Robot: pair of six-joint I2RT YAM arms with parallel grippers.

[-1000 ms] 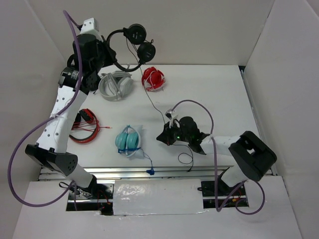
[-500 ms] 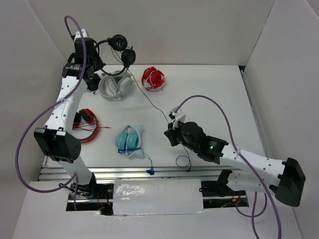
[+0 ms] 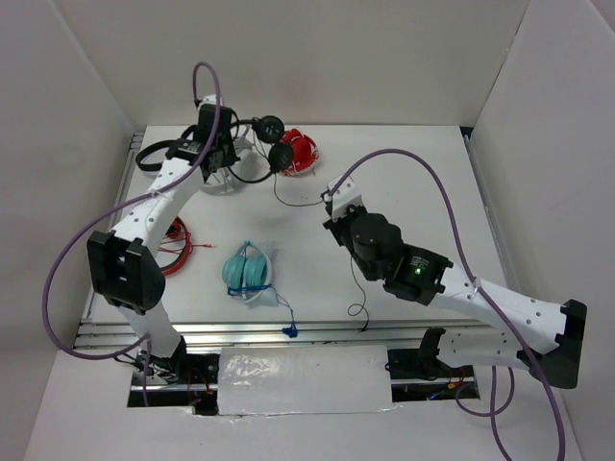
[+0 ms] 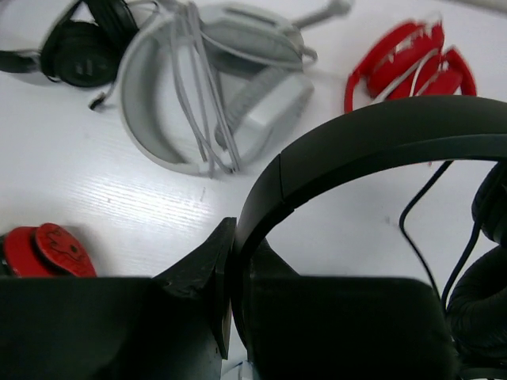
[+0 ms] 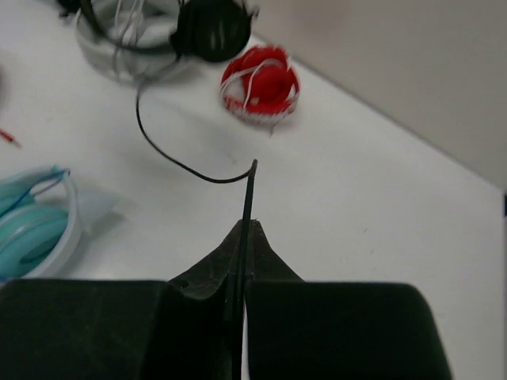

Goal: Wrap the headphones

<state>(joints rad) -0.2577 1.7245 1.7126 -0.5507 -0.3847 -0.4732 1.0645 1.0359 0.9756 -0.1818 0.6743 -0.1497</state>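
Observation:
My left gripper [image 3: 219, 146] is shut on the thin black headband [image 4: 372, 138] of the all-black headphones and holds them above the back left of the table. The two round earcups [image 3: 276, 142] hang to its right, next to the red headphones. The thin black cable [image 3: 288, 200] sags from the earcups to my right gripper [image 3: 332, 204], which is shut on it. In the right wrist view the cable [image 5: 248, 190] runs straight out from between the fingertips [image 5: 244, 233]. The rest of the cable trails down to a small loop [image 3: 356, 310] near the front edge.
Grey-white headphones [image 4: 214, 103] lie under the left gripper. Red headphones [image 3: 300, 152] lie at the back. Teal headphones [image 3: 247, 271] with a blue cable lie front centre, red-and-black ones [image 3: 171, 245] at the left. Another black pair [image 4: 79, 51] lies far left. White walls enclose the table.
My left arm swung right and down with the black headphones, toward the red pair. My right gripper moved away from the front edge along the cable, which now sags between the grippers.

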